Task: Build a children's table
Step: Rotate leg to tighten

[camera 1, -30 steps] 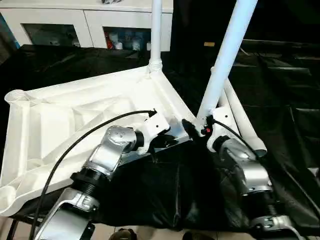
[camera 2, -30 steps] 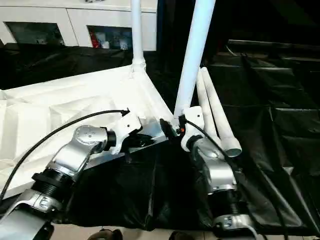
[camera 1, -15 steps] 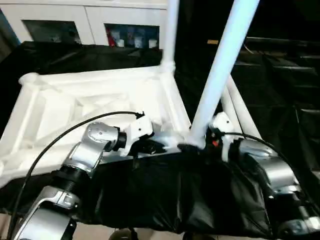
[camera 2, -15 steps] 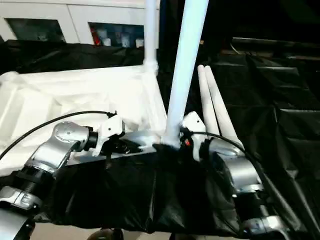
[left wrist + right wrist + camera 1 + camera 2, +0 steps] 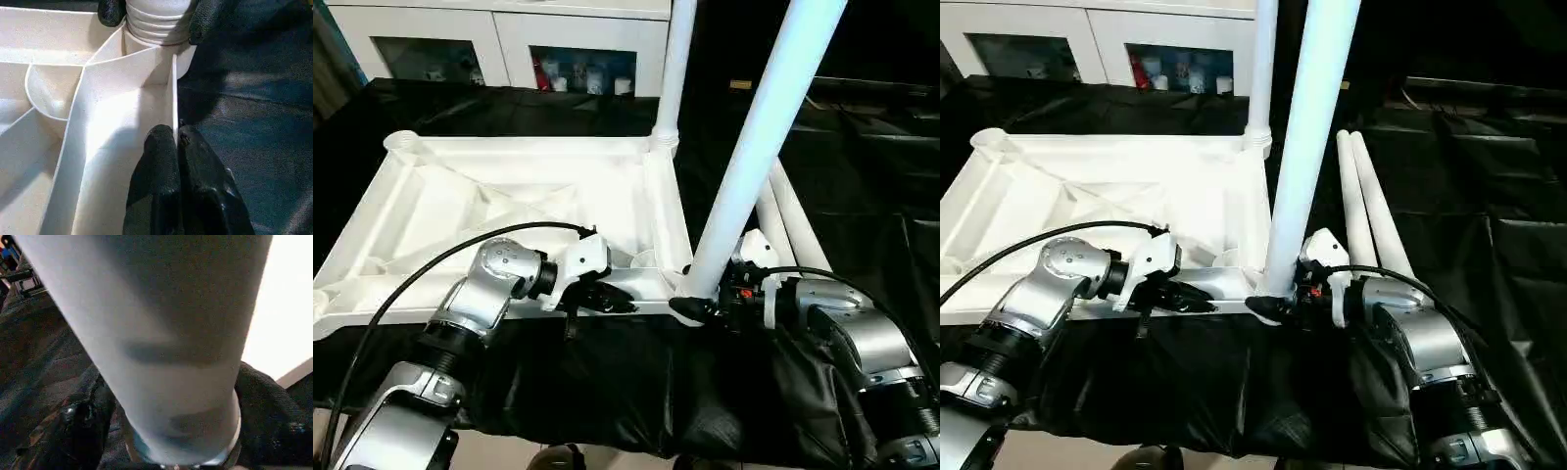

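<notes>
The white tabletop (image 5: 509, 186) lies upside down on the black cloth, ribs up. One white leg (image 5: 671, 69) stands upright in its far right corner socket. A second leg (image 5: 759, 147) leans up from the near right corner, and my right gripper (image 5: 695, 304) is shut on its threaded base (image 5: 156, 24), with black fingers (image 5: 85, 426) on either side. My left gripper (image 5: 607, 299) is shut on the tabletop's near rim (image 5: 173, 88), pinching the thin wall just left of that corner. Two loose legs (image 5: 783, 215) lie side by side on the cloth to the right.
A white cabinet (image 5: 509, 39) with glass-fronted compartments stands behind the work. Black cloth (image 5: 636, 392) covers the whole surface and hangs over its front edge. A black cable (image 5: 431, 274) loops over my left forearm.
The tabletop has turned, so it now looks squarer. My right gripper's fingers have drawn in round the leg's base at the near right corner. My left gripper keeps its pinch on the rim.
</notes>
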